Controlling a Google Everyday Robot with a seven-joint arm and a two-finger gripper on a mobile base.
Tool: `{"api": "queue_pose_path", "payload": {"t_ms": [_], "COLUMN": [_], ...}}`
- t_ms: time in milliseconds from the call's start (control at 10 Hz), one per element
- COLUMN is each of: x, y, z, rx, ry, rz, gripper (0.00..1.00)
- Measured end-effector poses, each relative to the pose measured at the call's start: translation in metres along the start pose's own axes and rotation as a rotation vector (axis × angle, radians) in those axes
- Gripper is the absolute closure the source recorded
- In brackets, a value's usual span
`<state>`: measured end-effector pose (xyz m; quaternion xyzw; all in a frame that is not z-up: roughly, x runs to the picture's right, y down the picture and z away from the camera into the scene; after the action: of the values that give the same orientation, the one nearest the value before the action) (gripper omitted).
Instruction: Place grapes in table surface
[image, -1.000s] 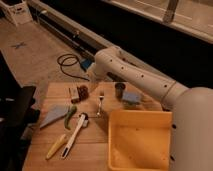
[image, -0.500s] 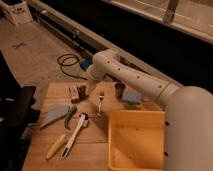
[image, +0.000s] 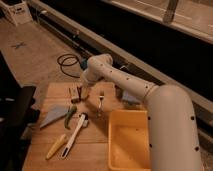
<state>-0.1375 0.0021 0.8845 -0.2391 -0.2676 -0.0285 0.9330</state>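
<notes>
Over the back left of the wooden surface (image: 92, 150), the gripper (image: 82, 93) hangs low at the end of the white arm (image: 125, 85), lower and further left than it was half a second ago. Against the frame a second ago, the arm's rounded joint sits slightly further left and lower. Nothing on the surface has shifted between the frames. Whether the jaws are released or clenched cannot be told, since the tip is a dark blur. The grapes (image: 79, 96) show only as a small dark reddish spot right at the gripper tip, just beside the small tan block (image: 73, 93). They rest on the surface, but whether they are held cannot be told. A fork (image: 101, 103) lies to the right of the gripper, apart from it. A dark cup (image: 119, 92) stands behind the fork, partly hidden by the arm. The yellow tub (image: 112, 150) sits at the front right of the surface. A grey cloth (image: 51, 116) and a green item (image: 70, 116) lie at the front left. A white-handled brush (image: 75, 134) lies beside a yellow tool (image: 56, 146) near the front edge. A black cable (image: 67, 62) is coiled on the floor behind.
</notes>
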Motion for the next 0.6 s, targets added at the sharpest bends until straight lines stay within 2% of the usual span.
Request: {"api": "queue_pose_path", "payload": {"t_ms": [500,600], "x": [0.002,0.0078], "y": [-0.0001,-0.0023], "z": [0.0026,0.0045], "rx": [0.0,0.025], "ry": [0.006,0.025], "rz": [0.008,0.033], "gripper": [0.3,0.3]}}
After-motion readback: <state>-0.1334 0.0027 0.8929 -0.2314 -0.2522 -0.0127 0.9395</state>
